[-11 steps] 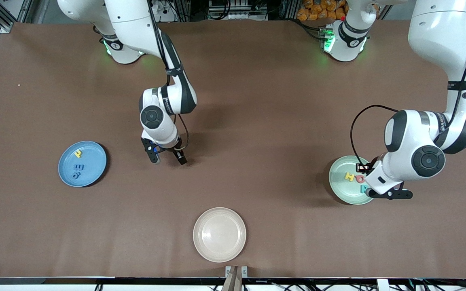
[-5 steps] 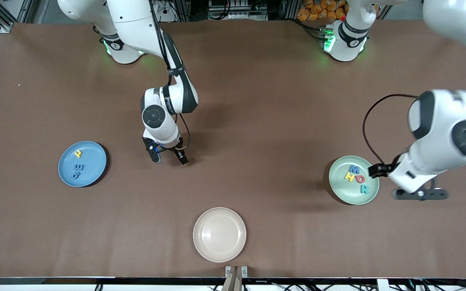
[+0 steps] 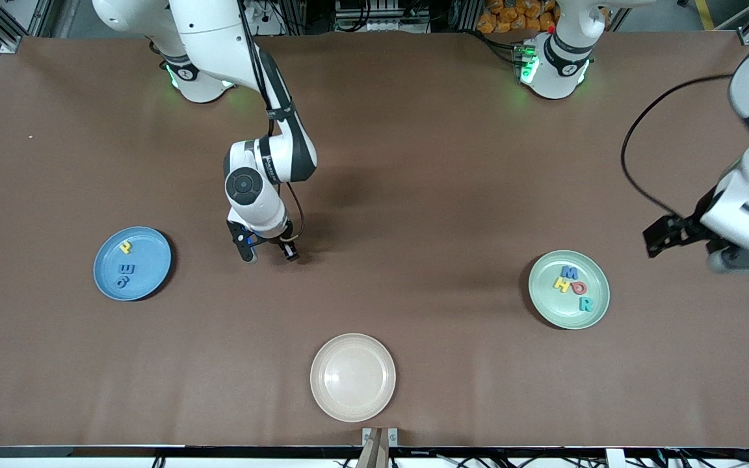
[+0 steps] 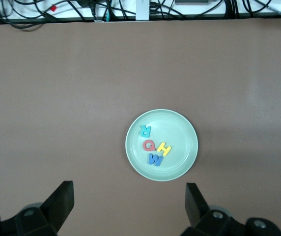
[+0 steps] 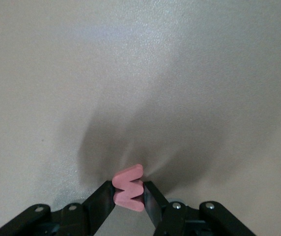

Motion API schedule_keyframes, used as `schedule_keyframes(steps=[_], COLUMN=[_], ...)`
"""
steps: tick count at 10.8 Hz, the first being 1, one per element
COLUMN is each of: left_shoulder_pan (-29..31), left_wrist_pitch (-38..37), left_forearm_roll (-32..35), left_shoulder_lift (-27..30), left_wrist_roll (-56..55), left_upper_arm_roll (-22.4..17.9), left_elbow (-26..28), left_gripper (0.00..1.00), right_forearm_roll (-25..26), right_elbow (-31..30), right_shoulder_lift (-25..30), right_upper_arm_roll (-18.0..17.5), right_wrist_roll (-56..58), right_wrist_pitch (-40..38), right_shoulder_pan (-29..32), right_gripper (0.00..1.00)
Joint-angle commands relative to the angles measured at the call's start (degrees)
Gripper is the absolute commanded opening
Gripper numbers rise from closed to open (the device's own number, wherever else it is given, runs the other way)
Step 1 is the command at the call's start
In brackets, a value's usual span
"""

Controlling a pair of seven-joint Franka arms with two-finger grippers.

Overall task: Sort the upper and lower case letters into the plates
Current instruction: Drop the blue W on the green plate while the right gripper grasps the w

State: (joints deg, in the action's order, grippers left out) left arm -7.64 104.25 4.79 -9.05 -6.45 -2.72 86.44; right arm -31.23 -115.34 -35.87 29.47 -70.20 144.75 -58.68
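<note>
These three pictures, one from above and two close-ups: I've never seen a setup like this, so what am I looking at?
Two white robot arms work at a brown table. The wide picture looks down from across the table; each close-up comes from a camera on one arm's wrist.

On the table: a light blue plate with three small toy letters, a mint green plate with four letters, and a cream plate nearest the camera.

The right claw, low over bare table between the plates, has closed on a pink letter. The left claw, open and holding nothing, hangs above the table by the green plate.
</note>
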Motion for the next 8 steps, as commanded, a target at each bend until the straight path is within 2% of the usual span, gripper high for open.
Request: schedule_keyframes(steps=[1,4,8], left_shoulder_pan=[-1.05,-1.58,0.17], left_wrist_pitch=[-3.51,-6.42,-12.91], left_forearm_roll=[-0.49,-1.01,-4.61], left_shoulder_lift=[5.95,10.18,10.89], left_wrist_roll=[0.83,0.83,0.92], left_upper_arm_roll=[-1.58,-2.38,-3.17], left_elbow=[1.81,1.80,0.58], left_gripper=[1.00,1.00,1.00], right_forearm_roll=[-0.86,-0.59,-0.50], right_elbow=[-1.99,-1.82,-0.15], right_shoulder_lift=[0.88,3.16,6.33], right_upper_arm_roll=[0.85,4.44,13.48], right_wrist_roll=[0.59,5.75,18.21], right_wrist_pitch=[0.62,-0.35,-10.34], right_shoulder_pan=[-1.08,-0.91,-1.08], right_gripper=[0.00,0.00,0.00])
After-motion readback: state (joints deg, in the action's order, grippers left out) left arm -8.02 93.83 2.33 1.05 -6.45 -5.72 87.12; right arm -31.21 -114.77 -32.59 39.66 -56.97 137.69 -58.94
